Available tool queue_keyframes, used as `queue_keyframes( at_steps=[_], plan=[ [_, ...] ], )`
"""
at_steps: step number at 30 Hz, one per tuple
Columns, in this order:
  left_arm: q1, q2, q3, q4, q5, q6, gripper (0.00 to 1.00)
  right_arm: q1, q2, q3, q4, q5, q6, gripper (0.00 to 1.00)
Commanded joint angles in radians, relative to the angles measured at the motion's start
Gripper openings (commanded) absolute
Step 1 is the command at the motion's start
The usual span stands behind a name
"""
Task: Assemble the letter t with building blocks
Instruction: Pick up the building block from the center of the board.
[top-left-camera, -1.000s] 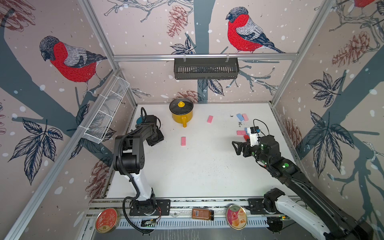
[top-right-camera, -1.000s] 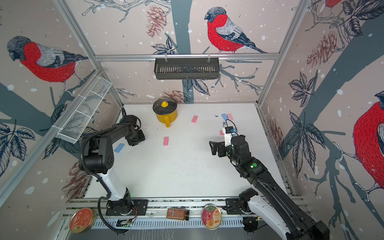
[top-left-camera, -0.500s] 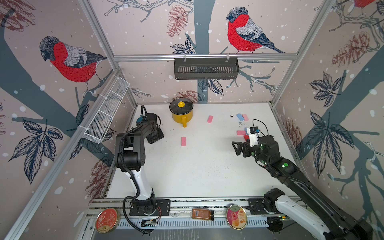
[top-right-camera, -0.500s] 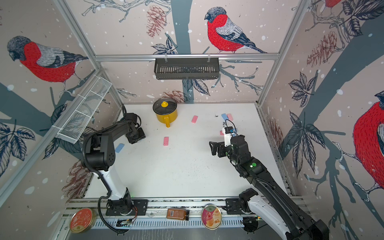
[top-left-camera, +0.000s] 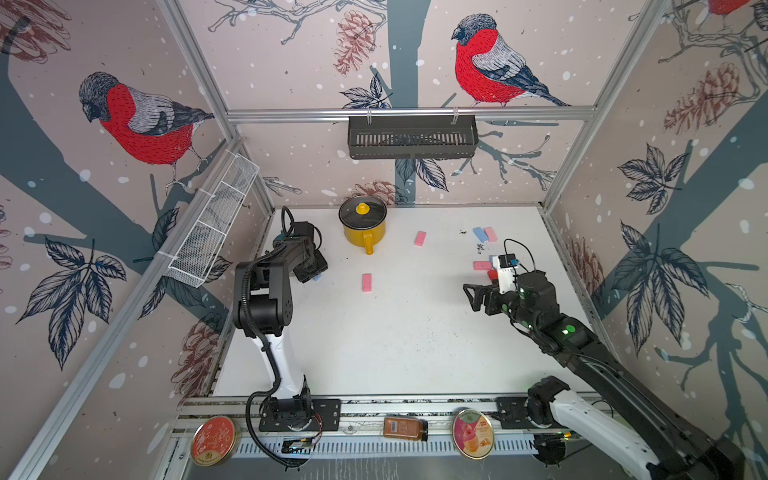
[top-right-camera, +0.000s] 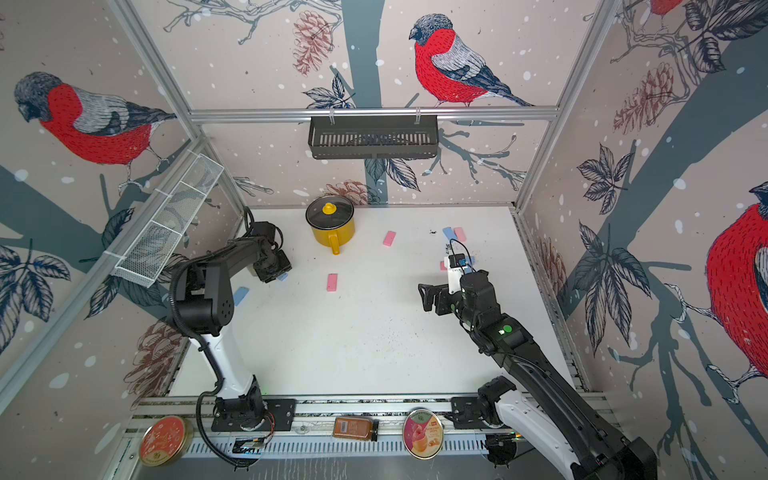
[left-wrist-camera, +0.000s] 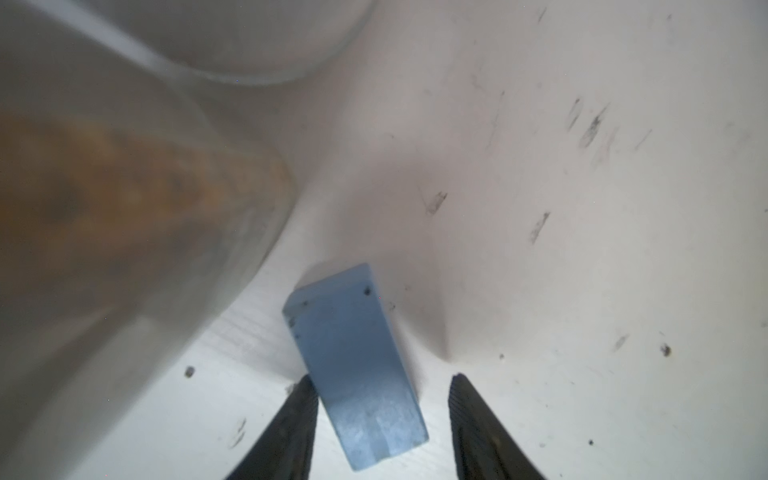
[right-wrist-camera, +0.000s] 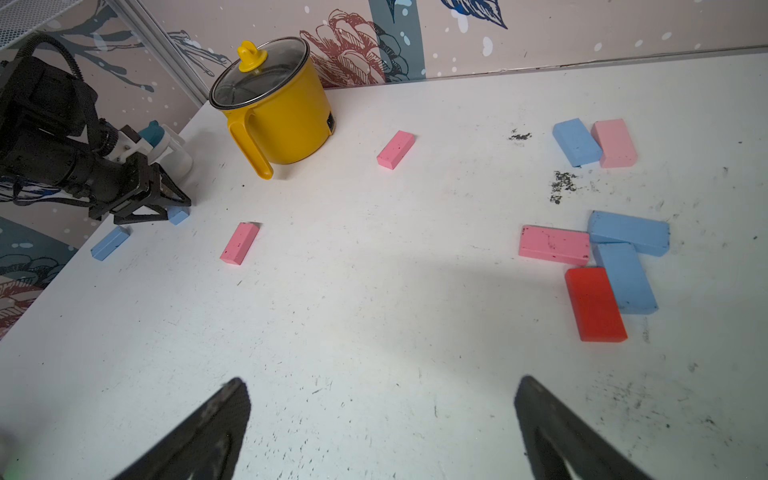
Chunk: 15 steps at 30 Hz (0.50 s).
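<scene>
My left gripper (left-wrist-camera: 382, 377) is open and low over the table by the left wall. A light blue block (left-wrist-camera: 353, 365) lies flat between its fingers, against one and with a gap to the other. In both top views only that block's end (top-left-camera: 318, 277) (top-right-camera: 283, 276) peeks out beside the left gripper (top-left-camera: 313, 270). A second blue block (right-wrist-camera: 110, 243) lies near it. Two pink blocks (top-left-camera: 366, 282) (top-left-camera: 420, 238) lie mid-table. At the right, a pink (right-wrist-camera: 555, 245), two blue (right-wrist-camera: 627, 232) and a red block (right-wrist-camera: 596, 303) touch. My right gripper (right-wrist-camera: 380, 380) (top-left-camera: 471, 295) hovers open and empty.
A yellow lidded pot (top-left-camera: 363, 226) stands at the back. A blue and pink block pair (right-wrist-camera: 575, 141) lies at the far right. A white bottle (right-wrist-camera: 166, 145) stands close to the left arm. A wire basket (top-left-camera: 212, 232) hangs on the left wall.
The left gripper has shifted slightly by the left wall, and the blue block's end now shows beside it. The right arm has not moved.
</scene>
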Motion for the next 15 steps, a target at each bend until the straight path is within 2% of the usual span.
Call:
queue_keyframes(
  at_steps=[1, 15],
  plan=[
    [0.004, 0.011, 0.011, -0.026, -0.022, -0.011, 0.47, 0.002, -0.003, -0.002, 0.021, 0.000, -0.011, 1.00],
    [0.004, -0.015, -0.035, -0.025, -0.011, 0.060, 0.23, 0.002, 0.000, 0.001, 0.022, 0.000, -0.011, 1.00]
  ],
)
